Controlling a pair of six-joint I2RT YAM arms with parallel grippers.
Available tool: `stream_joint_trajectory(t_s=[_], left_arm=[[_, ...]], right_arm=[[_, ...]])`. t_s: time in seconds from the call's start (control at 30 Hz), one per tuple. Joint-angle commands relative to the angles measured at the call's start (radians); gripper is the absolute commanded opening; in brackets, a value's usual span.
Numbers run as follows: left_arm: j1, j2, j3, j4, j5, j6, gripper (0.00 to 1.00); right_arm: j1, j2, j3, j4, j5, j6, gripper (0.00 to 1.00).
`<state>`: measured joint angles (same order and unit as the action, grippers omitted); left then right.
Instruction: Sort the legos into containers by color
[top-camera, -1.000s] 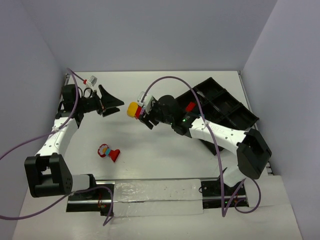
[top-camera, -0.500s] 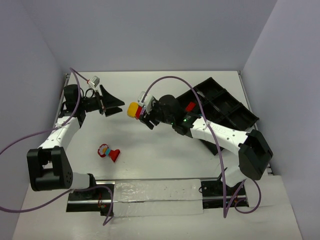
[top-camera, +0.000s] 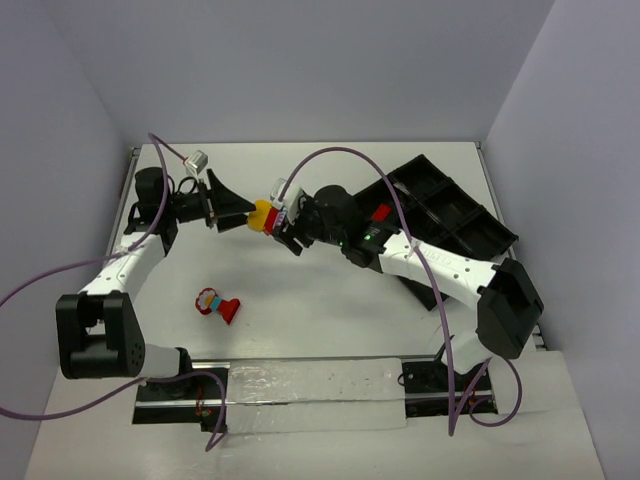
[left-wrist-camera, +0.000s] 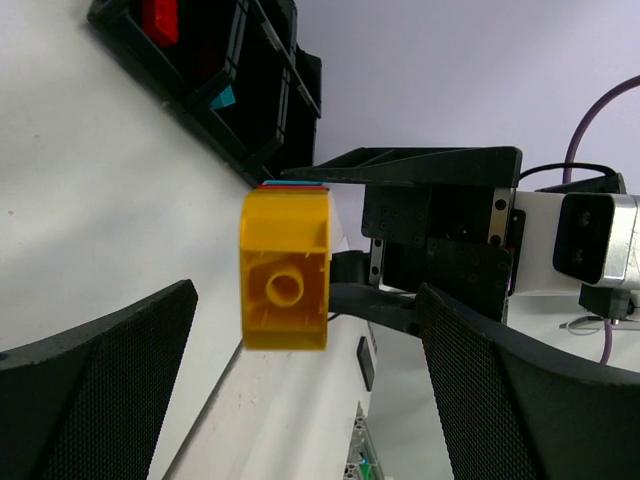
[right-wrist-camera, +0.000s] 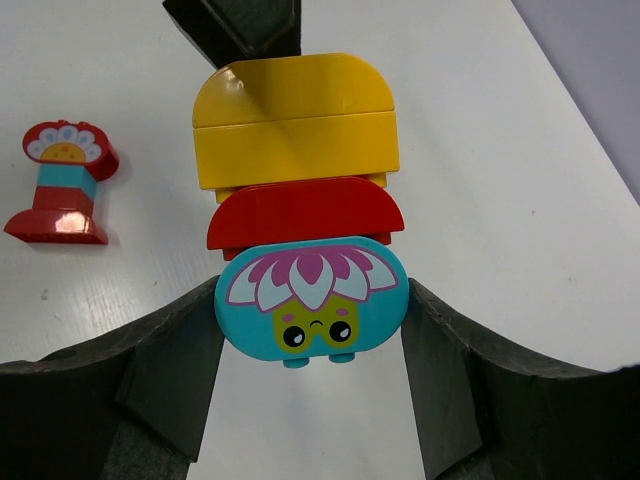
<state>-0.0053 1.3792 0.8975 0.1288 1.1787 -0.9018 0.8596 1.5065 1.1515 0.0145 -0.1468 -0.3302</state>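
Loose red-and-cyan plastic brick clump (top-camera: 217, 305) sits on the white table (top-camera: 330, 330) nearest the bases, well apart from the action. Mid-table: right gripper (right-wrist-camera: 310, 330) is partly closed on the cyan flower-face plastic brick (right-wrist-camera: 310, 300), with the red rounded brick (right-wrist-camera: 305, 212) and yellow rounded brick (right-wrist-camera: 295, 120) stacked outward. Left gripper (left-wrist-camera: 305, 300) is spread wide and empty, yellow lined up between its jaws. Suggest: centre, clamp yellow only, pull straight along the stack axis. Long black plastic divided tray (top-camera: 474, 200) is far right, with one red brick (top-camera: 381, 213) inside.
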Motion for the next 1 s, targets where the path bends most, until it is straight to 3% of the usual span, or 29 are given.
stream_joint_trajectory(t_s=[0.0, 0.2, 0.43, 0.6, 0.97], left_arm=[[-0.037, 0.008, 0.004, 0.098, 0.020, -0.035, 0.99], [-0.077, 0.027, 0.021, 0.096, 0.013, -0.034, 0.99], [-0.094, 0.032, 0.012, 0.120, -0.011, -0.040, 0.90], [-0.098, 0.037, 0.002, 0.120, -0.010, -0.039, 0.80], [-0.099, 0.032, 0.006, 0.106, -0.030, -0.026, 0.48]], right_arm=[[0.019, 0.003, 0.053, 0.032, -0.012, -0.001, 0.59], [0.034, 0.008, 0.059, 0.034, -0.010, 0.001, 0.58], [0.038, 0.009, 0.065, 0.039, -0.016, 0.005, 0.59], [0.036, 0.020, 0.071, 0.036, -0.013, 0.003, 0.59], [0.036, 0.031, 0.070, 0.028, -0.016, 0.000, 0.59]])
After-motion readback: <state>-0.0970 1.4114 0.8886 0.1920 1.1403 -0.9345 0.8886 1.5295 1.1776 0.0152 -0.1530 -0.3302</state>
